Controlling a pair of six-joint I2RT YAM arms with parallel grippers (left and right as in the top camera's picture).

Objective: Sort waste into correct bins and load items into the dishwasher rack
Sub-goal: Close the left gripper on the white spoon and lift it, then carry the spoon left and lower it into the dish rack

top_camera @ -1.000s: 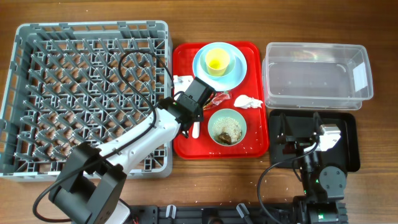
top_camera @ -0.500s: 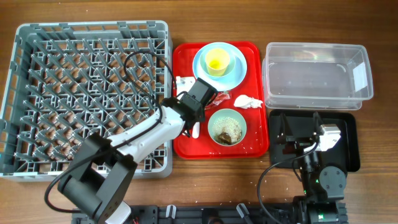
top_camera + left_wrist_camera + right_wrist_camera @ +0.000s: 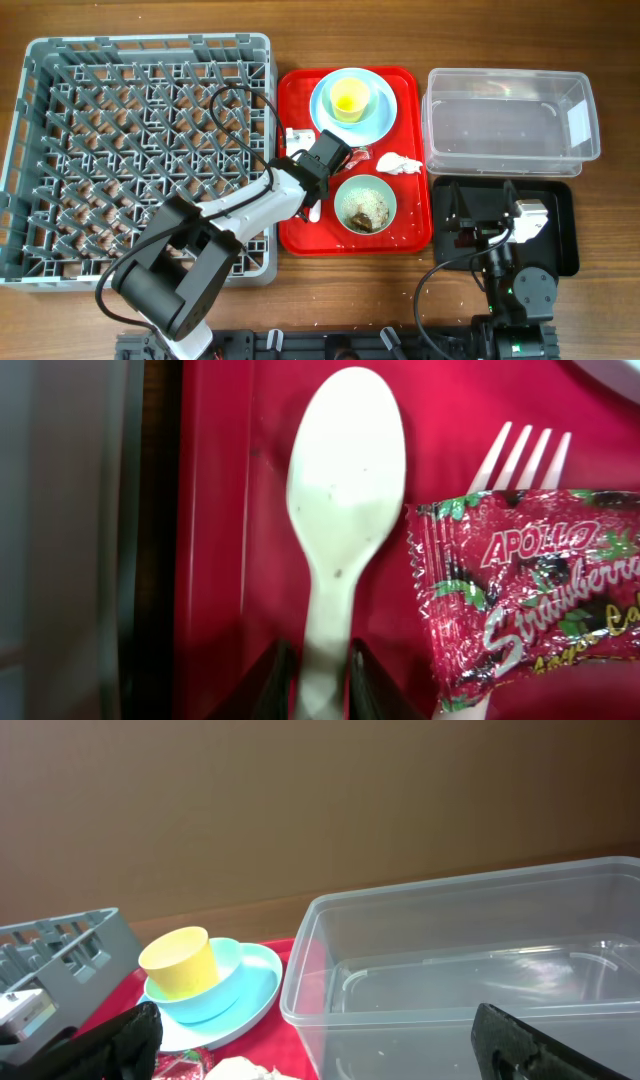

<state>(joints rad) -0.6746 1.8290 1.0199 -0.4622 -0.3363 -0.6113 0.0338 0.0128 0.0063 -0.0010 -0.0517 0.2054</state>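
Left pincer (image 3: 322,685) narrow, straddling the handle of the white plastic spoon (image 3: 345,480) lying on the flat red serving tray (image 3: 215,510), firm grip not confirmable; close squarely, lift straight, avoid the shiny red crinkled wrapper (image 3: 530,590) alongside; right pincer (image 3: 335,1045) wide, empty.

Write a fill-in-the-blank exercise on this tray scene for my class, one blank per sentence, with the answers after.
1. The cup stands on the blue ___.
2. The left gripper straddles the handle of the ___.
3. The wrapper lies over part of the ___.
4. The food scraps sit in a green ___.

Answers: plate; spoon; fork; bowl.
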